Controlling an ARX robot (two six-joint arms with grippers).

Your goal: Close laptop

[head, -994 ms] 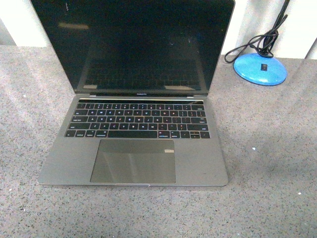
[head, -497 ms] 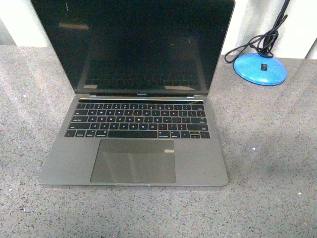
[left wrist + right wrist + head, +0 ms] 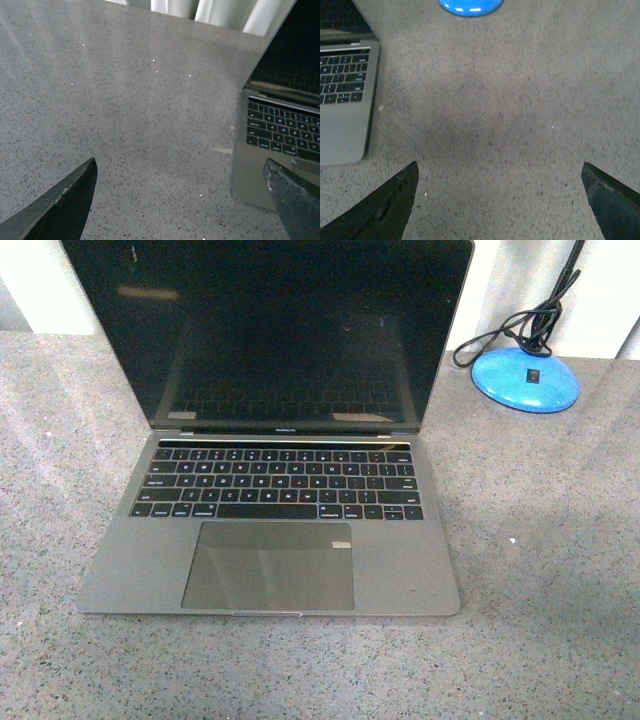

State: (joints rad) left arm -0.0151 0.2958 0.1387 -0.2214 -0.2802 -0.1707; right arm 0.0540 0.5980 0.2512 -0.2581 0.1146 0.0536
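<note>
Both pairs of jaws stand wide apart and hold nothing; my left gripper (image 3: 180, 167) hangs over bare worktop (image 3: 560, 560) just left of the laptop (image 3: 270, 440); one finger (image 3: 295, 200) shows in front of the laptop's near left corner, and I cannot tell whether it touches; my right gripper (image 3: 500, 167) hangs over bare speckled worktop to the laptop's right, apart from it. The laptop lies in the middle of the worktop; its lid (image 3: 270, 330) is open and raised toward the far edge, glass black; keyboard (image 3: 275, 483) and trackpad (image 3: 268, 565) run toward the near edge, the front lip roughly parallel to that edge. By the far edge, right of the lid, a blue lamp base (image 3: 525, 378) rests on the worktop; a black cable (image 3: 515, 330) loops behind it.
</note>
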